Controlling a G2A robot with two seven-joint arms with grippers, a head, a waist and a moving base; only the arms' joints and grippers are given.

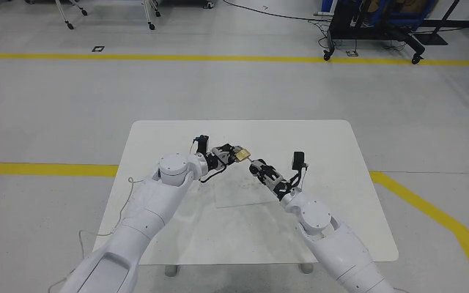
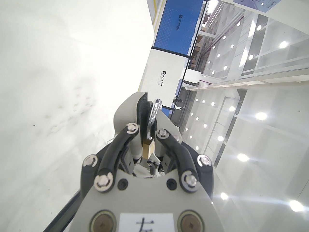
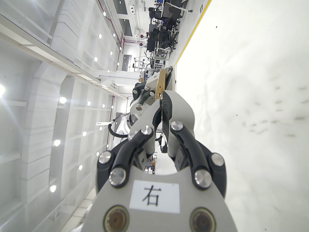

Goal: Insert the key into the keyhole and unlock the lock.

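Left claw (image 2: 150,106) grasping lock (image 2: 147,149), shackle (image 2: 154,111) in wrist view, right claw (image 3: 167,97) clenched

A white tabletop (image 1: 330,139) with rounded corners stands on a pale grey floor (image 1: 220,88) crossed by yellow lines (image 1: 220,57). A black wheeled cart (image 1: 374,29) sits at the far right, wheeled stand legs (image 1: 69,18) at the far left. A blue panel (image 2: 181,22) stands in the room beyond.
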